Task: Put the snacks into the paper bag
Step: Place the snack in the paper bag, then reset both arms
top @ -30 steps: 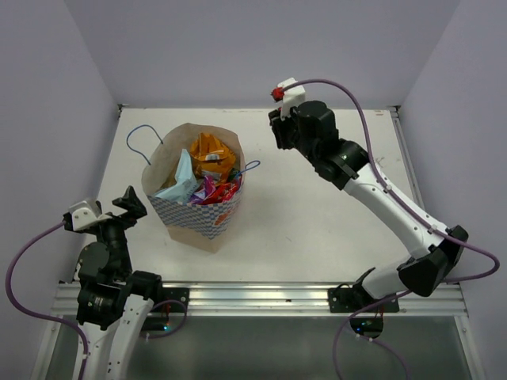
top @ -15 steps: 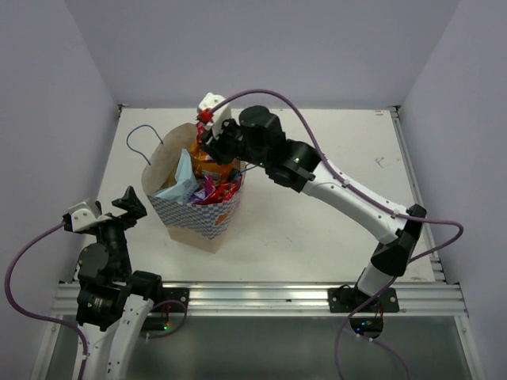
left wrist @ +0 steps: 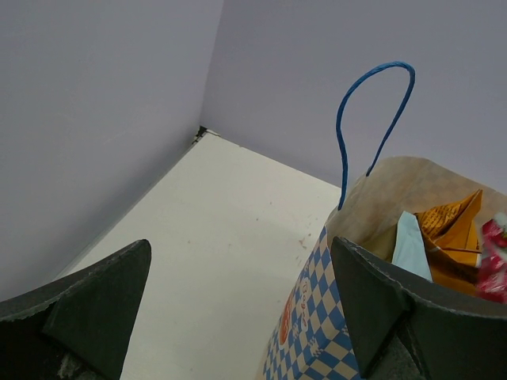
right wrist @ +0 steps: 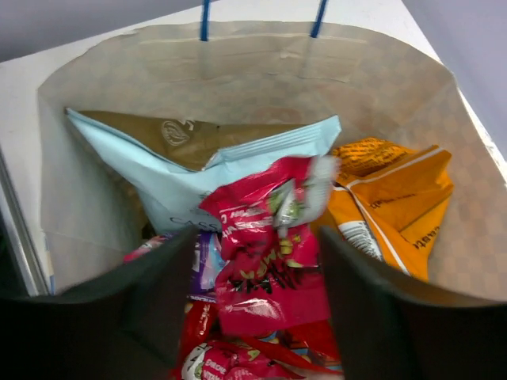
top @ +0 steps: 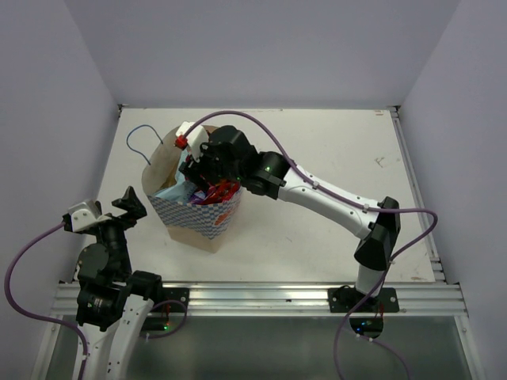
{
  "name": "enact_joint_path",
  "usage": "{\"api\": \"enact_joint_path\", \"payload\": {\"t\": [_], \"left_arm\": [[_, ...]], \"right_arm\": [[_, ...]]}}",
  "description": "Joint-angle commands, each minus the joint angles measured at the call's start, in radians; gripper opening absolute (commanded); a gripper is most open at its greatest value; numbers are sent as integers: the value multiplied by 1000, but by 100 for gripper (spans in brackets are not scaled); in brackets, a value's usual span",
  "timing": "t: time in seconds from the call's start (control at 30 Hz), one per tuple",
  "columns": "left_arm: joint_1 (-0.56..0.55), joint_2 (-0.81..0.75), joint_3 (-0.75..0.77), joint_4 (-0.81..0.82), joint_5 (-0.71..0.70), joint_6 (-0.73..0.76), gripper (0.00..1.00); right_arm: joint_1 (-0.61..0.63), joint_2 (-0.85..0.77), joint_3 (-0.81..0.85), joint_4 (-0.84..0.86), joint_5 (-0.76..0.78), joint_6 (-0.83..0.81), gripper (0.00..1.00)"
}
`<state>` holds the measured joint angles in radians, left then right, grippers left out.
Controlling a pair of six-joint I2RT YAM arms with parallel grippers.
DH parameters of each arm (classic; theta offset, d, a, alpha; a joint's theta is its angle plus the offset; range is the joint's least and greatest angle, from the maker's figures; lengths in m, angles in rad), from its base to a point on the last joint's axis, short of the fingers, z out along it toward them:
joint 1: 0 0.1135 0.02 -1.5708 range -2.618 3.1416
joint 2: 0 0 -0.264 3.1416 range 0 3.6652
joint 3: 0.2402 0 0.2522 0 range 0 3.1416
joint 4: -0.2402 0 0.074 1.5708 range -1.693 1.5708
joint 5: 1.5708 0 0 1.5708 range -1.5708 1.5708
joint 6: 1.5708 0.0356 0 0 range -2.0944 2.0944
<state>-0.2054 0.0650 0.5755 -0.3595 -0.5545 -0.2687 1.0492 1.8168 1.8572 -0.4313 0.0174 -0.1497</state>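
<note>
Right gripper (right wrist: 253, 261) hangs over the paper bag (top: 207, 224), jaws parted around a red packet (right wrist: 265, 261), grip unclear. That packet sits high on the heap and could slide out. Left gripper (left wrist: 238, 313) is wide open, lower left.

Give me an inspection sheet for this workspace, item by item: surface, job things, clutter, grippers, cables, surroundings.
Surface: white table, a few small marks.
Job's things: paper bag upright at left; inside it a light-blue bag, orange chip bag, red packet on top, and more packets below.
Clutter: nothing seen.
Grippers: right gripper over the bag mouth, jaws apart either side of the red packet, whether touching it cannot be told; left gripper open, holding nothing, beside the bag.
Cables: purple cable looping along the right arm, another by the left arm; blue cord handle upright.
Surroundings: plain lilac walls.
</note>
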Motion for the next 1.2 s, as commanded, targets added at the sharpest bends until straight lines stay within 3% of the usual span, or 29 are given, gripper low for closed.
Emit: {"api": "enact_joint_path", "payload": {"t": [0.0,0.1,0.17,0.4,0.8,0.97,1.17], "left_arm": [[-6,-13,-5,33,-7,6,99],[-8,-13,-6,33,-7,6,99],[-6,-13,-5,34,-5,6,99],[-8,-16,-3,30,-8,5,99],[-8,-27,12,4,-21,-6,99],[-9,-45,44,-42,-30,-4,99],[-15,-42,142,-130,-51,0,99]], "right_arm": [[3,-22,10,8,71,1,74],[3,-50,-9,26,88,-2,93],[3,-74,-18,35,88,-4,99],[3,-184,-84,81,163,-20,98],[-18,-477,-372,291,706,-70,99],[-18,-723,-596,410,851,-44,99],[-20,-1020,-814,350,975,41,98]]}}
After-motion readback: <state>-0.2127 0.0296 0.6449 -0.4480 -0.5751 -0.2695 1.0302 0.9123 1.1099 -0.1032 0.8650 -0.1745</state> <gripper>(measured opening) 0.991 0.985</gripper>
